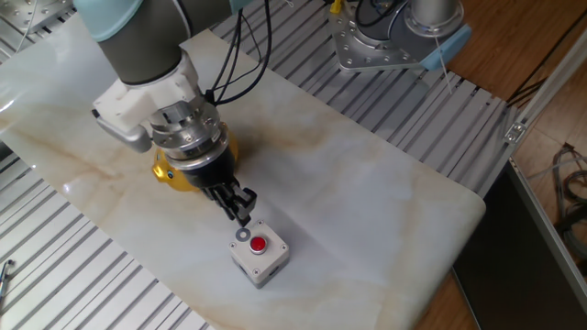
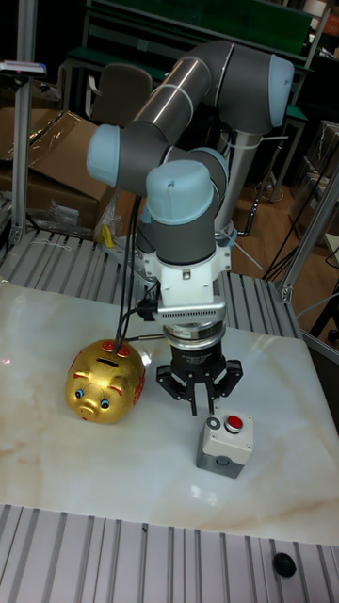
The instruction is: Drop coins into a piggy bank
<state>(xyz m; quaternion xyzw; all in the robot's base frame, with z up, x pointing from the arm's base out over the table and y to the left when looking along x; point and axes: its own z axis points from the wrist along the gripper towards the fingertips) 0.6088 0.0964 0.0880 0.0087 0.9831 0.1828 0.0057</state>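
Observation:
The coin (image 1: 242,235) is a small grey disc lying on top of the white button box (image 1: 261,263), beside its red button (image 1: 260,244). My gripper (image 1: 241,214) hangs just above and behind the coin, open by a narrow gap and holding nothing. The tall fixed view shows the gripper (image 2: 201,407) pointing down over the coin (image 2: 214,424). The gold piggy bank (image 2: 105,380) stands left of the gripper with the slot in its back showing. In the fixed view the arm partly hides the piggy bank (image 1: 172,172).
The marble slab (image 1: 367,192) lies on a ribbed metal table. Its right edge (image 1: 472,215) drops off toward the floor. My arm's base (image 1: 385,41) sits at the back. Black cables (image 1: 248,55) trail from the arm's wrist.

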